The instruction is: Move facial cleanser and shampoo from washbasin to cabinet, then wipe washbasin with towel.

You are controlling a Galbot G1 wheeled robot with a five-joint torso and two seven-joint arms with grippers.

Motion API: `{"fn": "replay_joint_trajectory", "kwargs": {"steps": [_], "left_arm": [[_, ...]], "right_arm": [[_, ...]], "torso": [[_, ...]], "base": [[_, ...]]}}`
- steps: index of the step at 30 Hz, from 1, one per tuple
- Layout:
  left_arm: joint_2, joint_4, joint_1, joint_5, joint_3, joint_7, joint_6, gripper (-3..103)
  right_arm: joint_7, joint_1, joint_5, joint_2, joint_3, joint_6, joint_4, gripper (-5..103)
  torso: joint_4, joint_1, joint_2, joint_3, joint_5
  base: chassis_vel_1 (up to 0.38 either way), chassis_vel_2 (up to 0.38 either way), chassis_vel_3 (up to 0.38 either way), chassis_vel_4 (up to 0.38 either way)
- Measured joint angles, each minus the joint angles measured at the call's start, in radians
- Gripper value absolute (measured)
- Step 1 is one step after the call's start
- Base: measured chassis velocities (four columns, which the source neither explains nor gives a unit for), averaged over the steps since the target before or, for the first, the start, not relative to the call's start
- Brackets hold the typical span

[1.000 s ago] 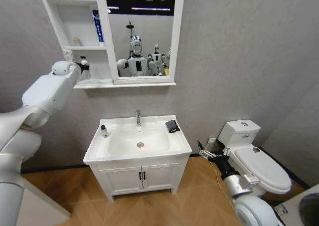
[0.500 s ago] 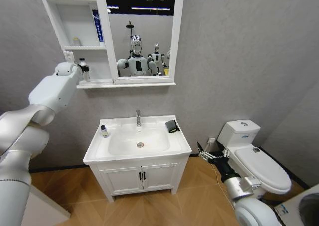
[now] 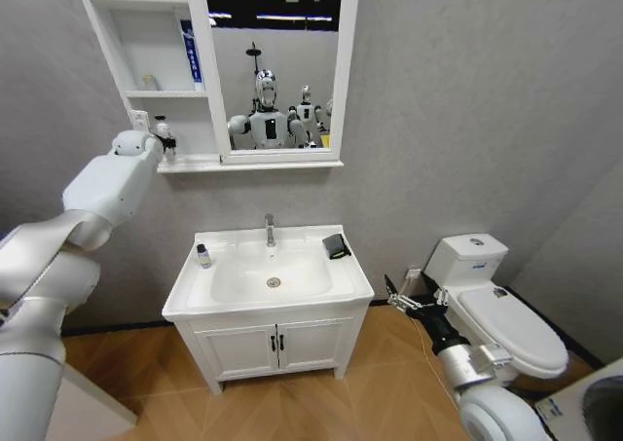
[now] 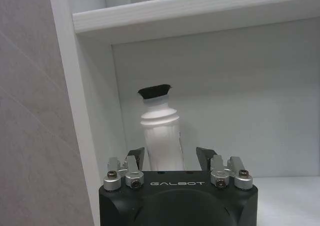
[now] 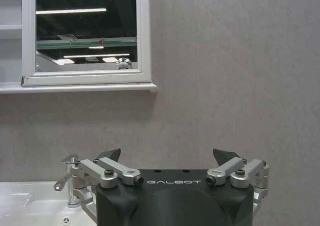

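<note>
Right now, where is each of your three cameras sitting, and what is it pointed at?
Head view: high up, looking down at the washbasin and cabinet; both arms show.
Left wrist view: behind the left gripper, facing the cabinet's bottom shelf, a white bottle between its open fingers.
Right wrist view: behind the open right gripper, low, facing the wall.
Shared: the tap shows in head and right wrist views.

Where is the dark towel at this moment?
In the head view the towel lies on the back right corner of the washbasin top, right of the chrome tap.
</note>
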State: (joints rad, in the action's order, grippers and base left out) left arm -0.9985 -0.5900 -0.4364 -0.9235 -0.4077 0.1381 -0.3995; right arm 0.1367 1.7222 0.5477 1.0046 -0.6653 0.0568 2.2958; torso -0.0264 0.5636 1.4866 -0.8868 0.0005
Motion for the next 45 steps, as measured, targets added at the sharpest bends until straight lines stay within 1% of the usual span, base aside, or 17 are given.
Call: {"fn": "replay_joint_trajectory", "kwargs": {"steps": [9, 11, 14, 16, 18, 19, 20, 22, 23, 25, 27, 30, 34, 36, 40, 43, 45], "left_arm": [[0.062, -0.113, 0.033, -0.027, 0.001, 0.037, -0.044, 89], [0.125, -0.222, 0.067, -0.076, 0.001, 0.063, -0.083, 98], [0.188, -0.320, 0.099, -0.107, 0.001, 0.064, -0.113, 100], [0.319, -0.511, 0.168, -0.140, 0.006, 0.031, -0.154, 100], [0.364, -0.582, 0.202, -0.150, 0.019, 0.023, -0.165, 100], [0.421, -0.686, 0.257, -0.171, 0.056, 0.016, -0.183, 100], [0.421, -0.686, 0.257, -0.171, 0.056, 0.016, -0.183, 100], [0.517, -0.859, 0.395, -0.202, 0.181, 0.017, -0.196, 100], [0.517, -0.859, 0.395, -0.202, 0.181, 0.017, -0.196, 100], [0.609, -0.992, 0.599, -0.219, 0.353, 0.005, -0.200, 100], [0.639, -1.032, 0.673, -0.221, 0.406, -0.013, -0.199, 100], [0.720, -1.154, 0.875, -0.204, 0.497, -0.047, -0.125, 100], [0.715, -1.203, 0.926, -0.187, 0.507, -0.048, -0.072, 100], [0.693, -1.251, 0.968, -0.189, 0.517, -0.040, -0.040, 100], [0.658, -1.294, 1.046, -0.162, 0.556, -0.023, -0.006, 100], [0.623, -1.324, 1.187, -0.125, 0.698, -0.011, 0.023, 100], [0.585, -1.348, 1.359, -0.095, 0.842, -0.010, 0.039, 100]], "right_arm": [[0.001, 0.002, 0.007, -0.002, 0.000, 0.000, 0.008, 100], [0.003, 0.005, 0.007, -0.002, 0.000, -0.001, 0.011, 100], [0.003, 0.007, 0.007, -0.002, -0.002, -0.001, 0.014, 100], [0.003, 0.011, 0.007, -0.002, -0.006, -0.001, 0.018, 100], [0.004, 0.012, 0.007, -0.002, -0.007, -0.001, 0.019, 100], [0.004, 0.013, 0.007, -0.003, -0.007, -0.002, 0.020, 100], [0.004, 0.013, 0.007, -0.003, -0.007, -0.002, 0.020, 100], [0.004, 0.012, 0.007, -0.003, 0.000, -0.006, 0.022, 100], [0.004, 0.012, 0.007, -0.003, 0.000, -0.006, 0.022, 100], [0.004, 0.011, 0.007, -0.005, 0.008, -0.008, 0.023, 100], [0.004, 0.012, 0.006, -0.004, 0.009, -0.008, 0.022, 100], [0.004, 0.025, -0.002, 0.014, 0.008, 0.008, 0.012, 100], [0.008, 0.061, -0.023, 0.051, -0.009, 0.030, 0.017, 100], [0.015, 0.084, -0.040, 0.087, -0.018, 0.042, 0.026, 100], [0.022, 0.116, -0.070, 0.144, -0.028, 0.044, 0.034, 100], [0.032, 0.123, -0.074, 0.160, -0.032, 0.035, 0.037, 100], [0.034, 0.122, -0.074, 0.159, -0.033, 0.029, 0.036, 100]], "torso": [[-0.0001, 0.000, 0.000, 0.000, -0.0007], [-0.0002, 0.000, 0.000, 0.000, -0.0007], [-0.0003, 0.000, 0.000, 0.000, -0.0004], [0.0003, 0.000, 0.000, 0.000, -0.0007], [0.0005, 0.000, 0.000, 0.000, -0.0008], [0.0005, 0.000, 0.000, 0.000, -0.0012], [0.0005, 0.000, 0.000, 0.000, -0.0012], [0.0000, 0.000, 0.000, 0.000, -0.0002], [0.0000, 0.000, 0.000, 0.000, -0.0002], [0.0001, 0.000, 0.000, 0.000, -0.0007], [0.0003, 0.000, 0.000, 0.000, -0.0009], [0.0009, 0.000, 0.000, 0.000, -0.0006], [0.0006, 0.000, 0.000, 0.000, -0.0005], [-0.0014, 0.000, 0.000, 0.000, -0.0006], [-0.0009, 0.000, 0.000, 0.000, -0.0004], [-0.0006, 0.000, 0.000, 0.000, -0.0002], [-0.0001, 0.000, 0.000, 0.000, -0.0003]], "base": [[0.000, 0.000, 0.000, 0.000], [0.000, 0.000, 0.000, 0.000], [0.000, 0.000, 0.000, 0.000], [0.000, 0.000, 0.000, 0.000], [0.000, 0.000, 0.000, 0.000], [0.000, 0.000, 0.000, 0.000], [0.000, 0.000, 0.000, 0.000], [0.000, 0.000, 0.000, 0.000], [0.000, 0.000, 0.000, 0.000], [0.000, 0.000, 0.000, 0.000], [0.000, 0.000, 0.000, 0.000], [0.000, 0.000, 0.000, 0.000], [0.000, 0.000, 0.000, 0.000], [0.000, 0.000, 0.000, 0.000], [0.000, 0.000, 0.000, 0.000], [0.000, 0.000, 0.000, 0.000], [0.000, 0.000, 0.000, 0.000]]}}
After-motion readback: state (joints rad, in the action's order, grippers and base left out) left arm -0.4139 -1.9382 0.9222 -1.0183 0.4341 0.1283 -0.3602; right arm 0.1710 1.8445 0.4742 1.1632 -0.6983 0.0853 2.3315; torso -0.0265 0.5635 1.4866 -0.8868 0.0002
